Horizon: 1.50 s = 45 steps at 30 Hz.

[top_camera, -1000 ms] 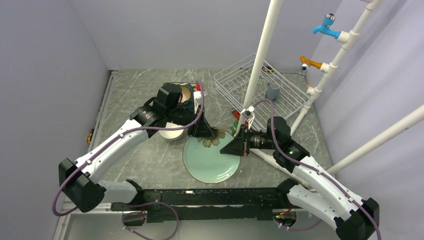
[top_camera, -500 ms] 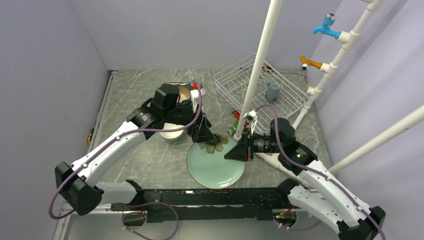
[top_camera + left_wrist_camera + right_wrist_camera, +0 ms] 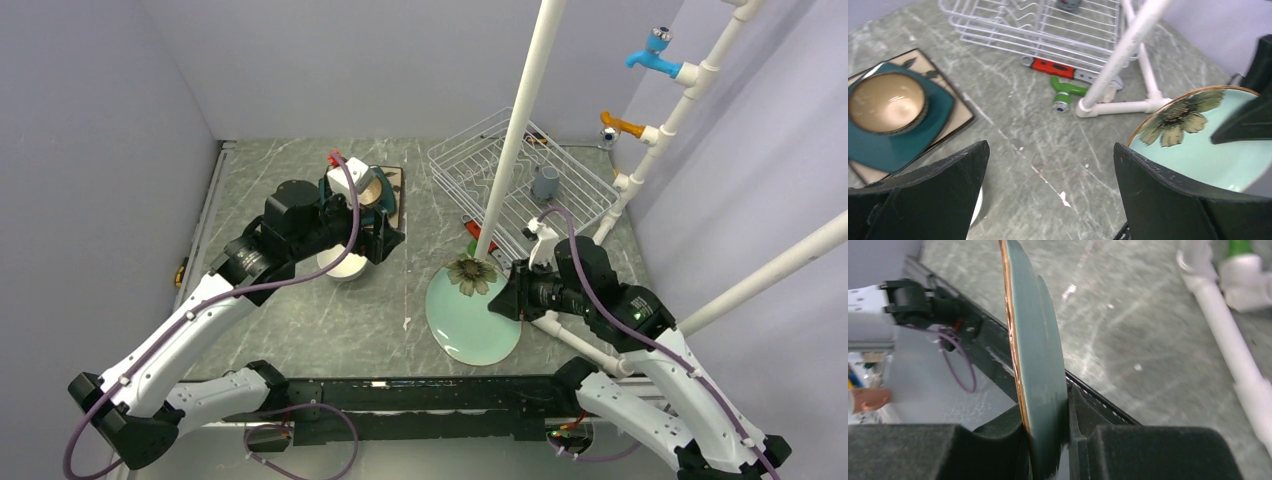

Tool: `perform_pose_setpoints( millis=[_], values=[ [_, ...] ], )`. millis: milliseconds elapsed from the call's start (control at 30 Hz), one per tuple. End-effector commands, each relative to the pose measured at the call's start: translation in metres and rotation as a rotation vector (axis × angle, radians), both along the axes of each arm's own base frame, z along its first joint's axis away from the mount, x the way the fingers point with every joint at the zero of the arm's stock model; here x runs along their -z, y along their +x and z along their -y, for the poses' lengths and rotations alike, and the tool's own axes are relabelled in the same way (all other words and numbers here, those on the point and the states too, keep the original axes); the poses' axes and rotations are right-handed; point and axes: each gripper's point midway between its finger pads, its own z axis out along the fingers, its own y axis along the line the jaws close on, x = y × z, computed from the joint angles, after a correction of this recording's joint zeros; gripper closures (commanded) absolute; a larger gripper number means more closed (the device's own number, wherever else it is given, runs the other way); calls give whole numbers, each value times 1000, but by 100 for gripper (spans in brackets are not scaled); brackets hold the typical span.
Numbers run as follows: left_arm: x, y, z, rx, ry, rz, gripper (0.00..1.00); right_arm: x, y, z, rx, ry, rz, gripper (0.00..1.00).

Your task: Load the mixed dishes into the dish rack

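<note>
Left gripper (image 3: 1049,165) noted wide open, empty, above white bowl (image 3: 345,265). Brown glazed bowl (image 3: 885,102), teal square plate (image 3: 878,150) and cream square plate (image 3: 960,117) stacked far left, not yet loaded. Mint-green plate (image 3: 470,315) clamped on edge by right gripper (image 3: 505,298), centre. Dish rack (image 3: 570,200) far right: only grey mug (image 3: 545,182) seen inside.

The top external camera sits high above and behind the arm bases, looking steeply down over the whole grey marbled tabletop (image 3: 320,320) to the white wire dish rack (image 3: 570,190) at the far right. The left wrist camera looks out low between its own black fingers (image 3: 933,195) at that rack and the mint-green round plate with a brown flower (image 3: 1208,150), both also in the top view. The right wrist camera sits right against the same plate's rim, edge-on, with tabletop beyond.
</note>
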Motion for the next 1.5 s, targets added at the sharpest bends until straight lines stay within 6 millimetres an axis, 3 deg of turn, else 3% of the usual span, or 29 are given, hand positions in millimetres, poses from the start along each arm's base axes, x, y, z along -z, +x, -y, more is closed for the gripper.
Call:
perform_pose_setpoints(
  millis=[0, 233, 400, 500, 700, 867, 1000, 1033, 1267, 1467],
  values=[
    [-7, 21, -24, -184, 1, 57, 1, -15, 2, 26, 165, -60, -41, 100],
    [-6, 19, -21, -168, -6, 42, 0, 19, 5, 87, 494, -360, -211, 100],
    [-2, 20, -17, -159, -9, 23, 1, 19, 18, 122, 738, -520, -235, 100],
    [0, 21, -17, -162, -5, 13, 1, 2, 38, 136, 899, -515, -162, 100],
    [2, 21, -16, -168, -20, 5, 1, -59, 79, 152, 1084, -449, 66, 100],
    [3, 23, -17, -166, -16, -1, 1, -109, 105, 155, 1086, -361, 313, 100],
    [0, 24, -21, -175, -33, 4, 1, -132, 126, 161, 1138, -270, 553, 100],
    [0, 25, -22, -179, -37, 7, 1, -148, 134, 159, 1160, -197, 646, 100],
    [-7, 31, -38, -252, -57, 64, 1, -178, 162, 165, 1210, -251, 1095, 100],
    [-19, 28, -50, -286, -115, 123, 1, -180, 220, 182, 1151, -184, 1118, 100]
  ],
)
